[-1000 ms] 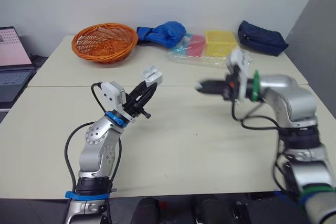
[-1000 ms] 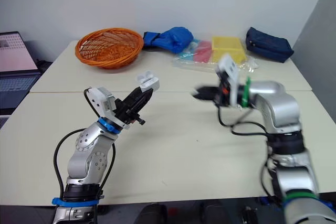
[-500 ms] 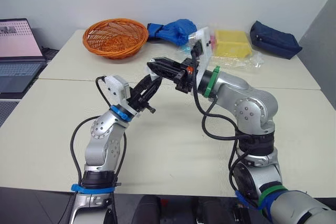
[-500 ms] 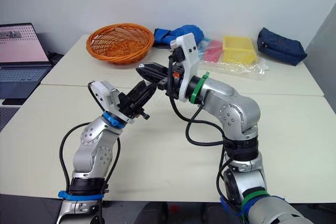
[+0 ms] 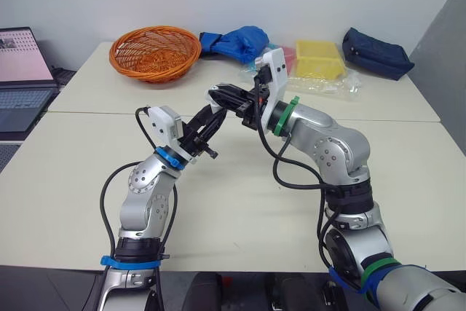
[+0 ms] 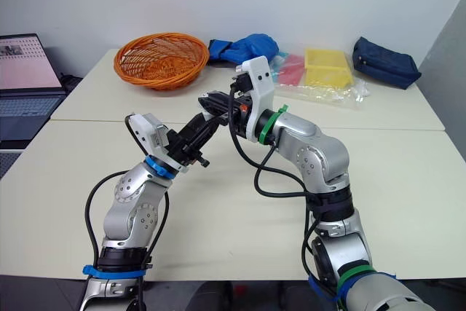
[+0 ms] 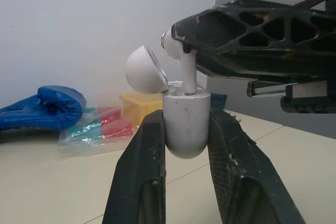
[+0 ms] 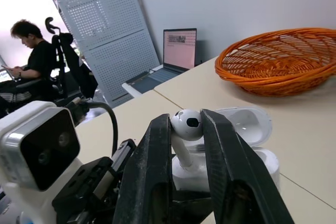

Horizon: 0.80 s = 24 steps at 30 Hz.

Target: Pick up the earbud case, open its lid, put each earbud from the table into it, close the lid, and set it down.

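The case (image 7: 186, 124) and the earbud (image 8: 187, 125) are glossy white. The left hand (image 7: 187, 116) and right hand (image 8: 186, 121) have black fingers, scuffed with pale specks. The table (image 5: 240, 202) is plain cream. At 11 o'clock on it the basket (image 5: 154, 52) is orange, in an open weave. At 12 the cloth (image 5: 237, 41) is bright blue. At 1 the box (image 5: 319, 60) is yellow, beside a red pack (image 7: 113, 128). At 2 the pouch (image 5: 377, 52) is navy. The laptop (image 5: 22, 56) screen is pink. The pegboard (image 8: 94, 19) is white with a grid of dots.

No text or number is legible, not even on the laptop (image 5: 22, 71) screen.
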Each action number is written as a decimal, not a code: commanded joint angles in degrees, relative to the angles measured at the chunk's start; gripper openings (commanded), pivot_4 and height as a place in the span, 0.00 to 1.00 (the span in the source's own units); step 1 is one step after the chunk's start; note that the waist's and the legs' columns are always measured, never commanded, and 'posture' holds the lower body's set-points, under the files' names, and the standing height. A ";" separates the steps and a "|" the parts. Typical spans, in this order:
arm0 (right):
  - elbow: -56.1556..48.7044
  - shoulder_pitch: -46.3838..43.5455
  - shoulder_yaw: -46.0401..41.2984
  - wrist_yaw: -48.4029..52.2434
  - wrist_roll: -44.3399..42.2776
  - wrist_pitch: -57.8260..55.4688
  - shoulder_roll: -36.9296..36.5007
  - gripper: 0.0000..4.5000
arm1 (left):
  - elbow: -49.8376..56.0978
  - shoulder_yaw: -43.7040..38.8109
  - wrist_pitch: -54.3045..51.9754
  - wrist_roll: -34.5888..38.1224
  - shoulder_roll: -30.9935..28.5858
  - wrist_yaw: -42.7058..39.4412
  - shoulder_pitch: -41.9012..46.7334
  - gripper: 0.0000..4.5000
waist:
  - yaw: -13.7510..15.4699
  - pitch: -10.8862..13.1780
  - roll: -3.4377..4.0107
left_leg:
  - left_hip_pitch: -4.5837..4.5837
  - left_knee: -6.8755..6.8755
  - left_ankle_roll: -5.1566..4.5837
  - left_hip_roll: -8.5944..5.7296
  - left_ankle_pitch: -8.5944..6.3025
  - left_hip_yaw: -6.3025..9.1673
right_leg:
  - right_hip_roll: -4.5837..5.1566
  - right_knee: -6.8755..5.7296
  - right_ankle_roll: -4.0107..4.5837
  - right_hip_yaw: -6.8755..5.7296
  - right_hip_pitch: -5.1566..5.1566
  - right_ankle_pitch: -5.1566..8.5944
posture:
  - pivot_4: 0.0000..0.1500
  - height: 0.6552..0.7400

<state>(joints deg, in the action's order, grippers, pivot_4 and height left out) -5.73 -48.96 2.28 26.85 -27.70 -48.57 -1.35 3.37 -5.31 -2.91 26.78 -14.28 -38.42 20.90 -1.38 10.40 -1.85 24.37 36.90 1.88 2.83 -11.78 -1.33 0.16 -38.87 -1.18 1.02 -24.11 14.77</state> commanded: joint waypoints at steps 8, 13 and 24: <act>-0.51 -0.67 3.28 -0.04 2.49 3.96 -2.08 0.10 | 1.64 0.03 1.22 0.42 0.17 -0.48 0.54 0.16 | -0.13 0.00 0.00 | 0.00 -0.01 0.00 0.00 0.00 -0.01 | 0.00 0.01 -0.01 0.01 0.00 0.00 | 1.00 1.00; -1.68 0.57 4.66 -0.46 2.50 4.23 -2.32 0.10 | 1.79 0.10 1.11 0.51 0.12 -0.59 0.62 0.16 | -0.15 0.00 0.00 | 0.00 -0.02 0.00 0.01 0.00 0.00 | 0.00 0.01 0.00 0.00 -0.01 0.00 | 1.00 1.00; -1.96 1.79 5.51 -1.17 2.73 4.28 -2.36 0.10 | 1.66 0.36 1.03 0.45 0.31 -0.69 1.24 0.16 | -0.15 0.00 0.00 | 0.00 -0.02 0.00 0.01 0.00 -0.01 | 0.00 0.02 0.00 0.01 -0.01 0.00 | 1.00 1.00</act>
<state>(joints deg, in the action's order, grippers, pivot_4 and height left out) -6.12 -47.65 7.06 25.89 -25.68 -44.92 -3.65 2.89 -4.90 -3.11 26.67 -14.29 -38.90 20.84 -1.53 10.40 -1.85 24.37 36.89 1.88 2.85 -11.78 -1.34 0.16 -38.84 -1.18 1.03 -24.12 14.77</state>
